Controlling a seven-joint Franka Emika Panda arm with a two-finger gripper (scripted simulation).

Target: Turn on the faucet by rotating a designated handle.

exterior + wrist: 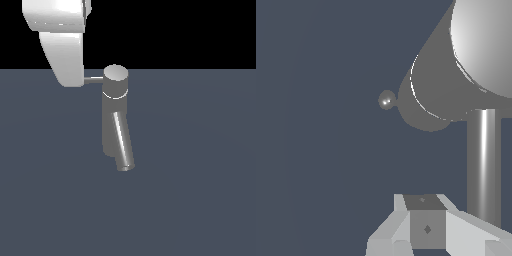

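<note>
The faucet [116, 117] stands upright on the dark desk [200, 190], its thick spout [122, 142] slanting down toward the camera in the exterior view. From its flat round cap [115, 73] the handle [93, 78], a thin rod, sticks out sideways to the exterior view's left, where its far end disappears behind the white arm [62, 50].

The arm seems to sit there so the gripper [428, 227] can push the rod sideways around the cap. In the wrist view the handle [483, 165] runs right alongside the gripper body, close beside it, though whether they touch is not clear. The fingertips are in view at the bottom of the wrist view (though hidden by the arm in the exterior view), closed together.

No containers appear anywhere.
</note>
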